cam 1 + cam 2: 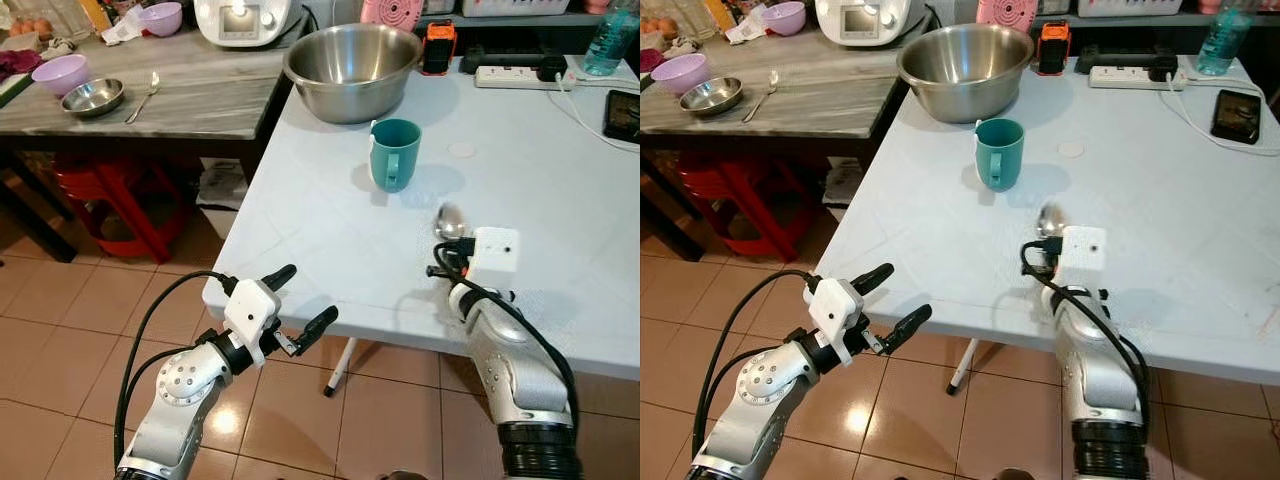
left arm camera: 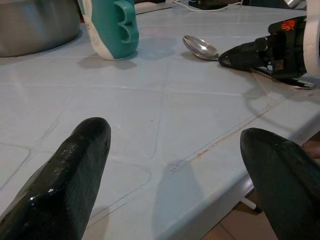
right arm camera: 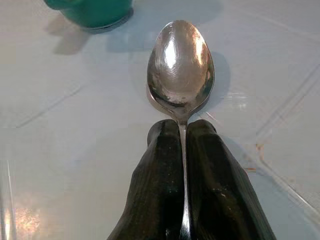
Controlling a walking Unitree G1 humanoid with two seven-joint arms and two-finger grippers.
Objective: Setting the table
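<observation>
My right claw [image 3: 182, 135] is clamped on the handle of a metal spoon [image 3: 180, 65]; the fingers [image 3: 160, 170] press together with the stem between them. In the left eye view the spoon bowl sits low centre-right, at or just above the white counter [image 1: 330, 230], and contact cannot be told. My wrist housing hides the handle there.

My left claw [image 1: 305, 300] is at lower left of that view, fingers apart and holding nothing, at the counter's near left corner, fingertips over its edge.

Open room: bare counter lies between the spoon and the near edge, and to the right of the spoon. The teal mug [image 1: 395, 153] stands upright above and left of the spoon, near but apart. The steel mixing bowl [image 1: 352, 68] sits beyond it at the counter's far left corner.

Far edge, upper right: a power strip [image 1: 515, 75] and a phone [image 1: 622, 115] cut by the frame.

Upper left: a second, grey counter [image 1: 200, 95] carries a lilac bowl [image 1: 60, 72], a steel dish [image 1: 93, 97] and a fork [image 1: 143, 97].
</observation>
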